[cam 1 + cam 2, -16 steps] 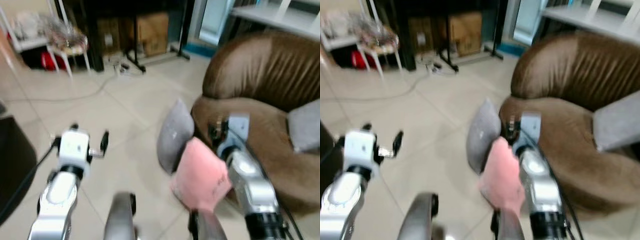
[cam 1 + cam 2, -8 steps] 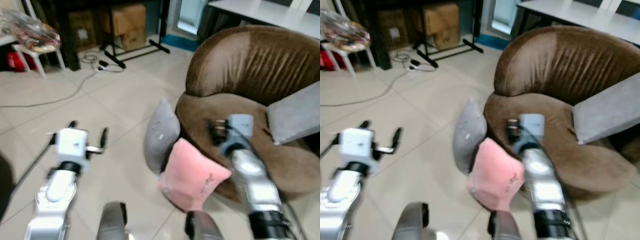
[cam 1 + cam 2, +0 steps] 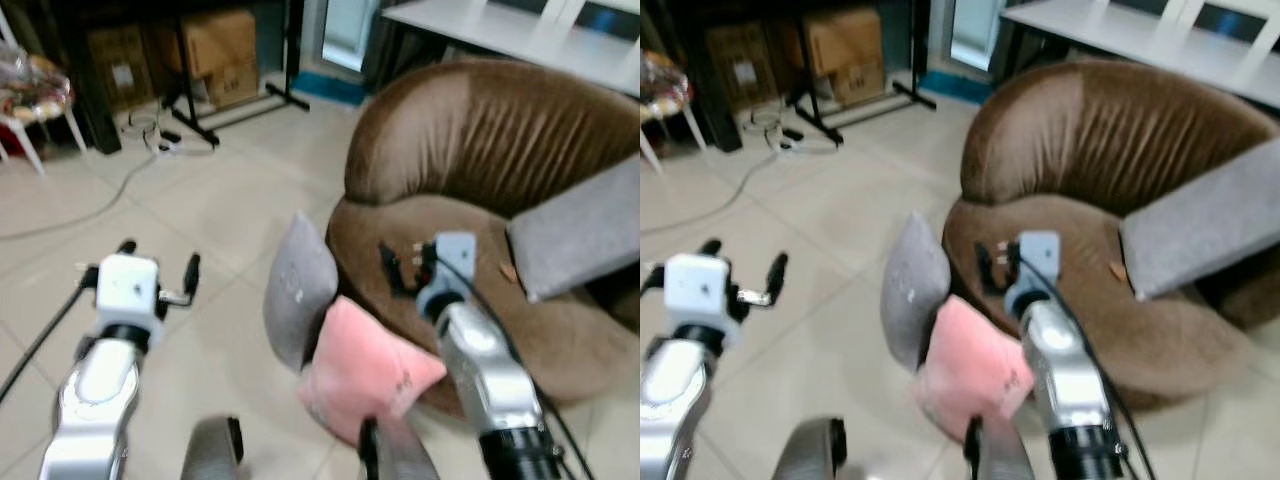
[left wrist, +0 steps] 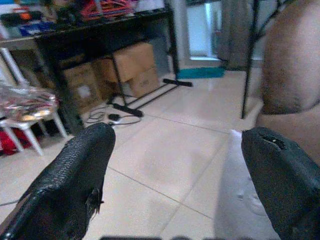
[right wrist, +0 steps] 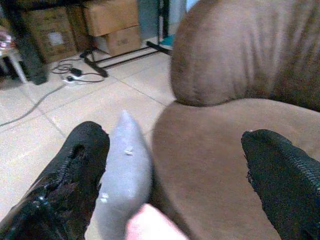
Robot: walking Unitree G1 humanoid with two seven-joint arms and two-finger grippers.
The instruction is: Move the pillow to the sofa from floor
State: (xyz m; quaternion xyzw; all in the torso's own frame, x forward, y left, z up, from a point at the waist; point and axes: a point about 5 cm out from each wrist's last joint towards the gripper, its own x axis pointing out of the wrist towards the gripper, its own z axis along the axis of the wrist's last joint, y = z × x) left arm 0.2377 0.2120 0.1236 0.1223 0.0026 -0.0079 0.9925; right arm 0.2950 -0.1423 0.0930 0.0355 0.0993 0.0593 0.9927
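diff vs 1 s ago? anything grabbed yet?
Mostly the camera: the view has swung, so the brown sofa now sits more central. Nothing grabbed. Both grippers stay open and empty, the left gripper over the tiles, the right gripper by the sofa seat. The pink pillow and grey pillow still lean against the sofa on the floor.

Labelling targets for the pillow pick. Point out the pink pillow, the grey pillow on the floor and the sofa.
pink pillow [image 3: 365,372], left eye view, middle of its face.
grey pillow [image 3: 298,290], left eye view, middle of its side.
sofa [image 3: 490,140], left eye view, on the backrest.
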